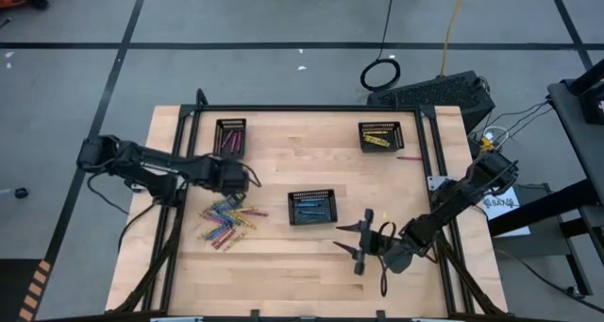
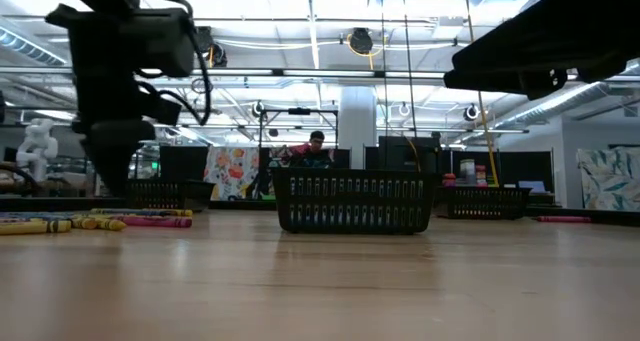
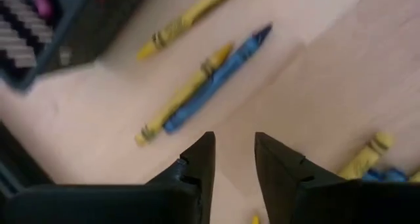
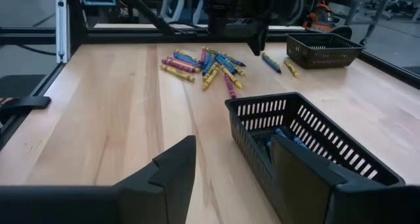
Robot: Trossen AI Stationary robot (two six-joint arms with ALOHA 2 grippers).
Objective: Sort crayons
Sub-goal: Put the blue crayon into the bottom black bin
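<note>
From above, the crayons (image 1: 229, 221) lie in a messy pile on the wooden table (image 1: 283, 275), near its left side. The left gripper (image 1: 247, 178) hangs just above the far end of that pile. Its own camera shows what the top view cannot: a yellow crayon (image 3: 184, 94) and a blue crayon (image 3: 216, 79) lie side by side on the wood just past its fingers (image 3: 201, 163), which stand a little apart with nothing between them.

Three black mesh trays sit on the table. The middle tray (image 1: 311, 207) has blue crayons inside (the right wrist view looks right into it). The far left tray (image 1: 231, 136) holds pink ones, and the far right tray (image 1: 379, 134) holds yellow ones. One pink crayon (image 1: 408, 158) lies alone beside that tray.

The right gripper (image 1: 361, 246) waits raised near the table's front, its jaws wide and empty.

In the low view, a person (image 2: 315, 147) sits far behind the middle tray.
</note>
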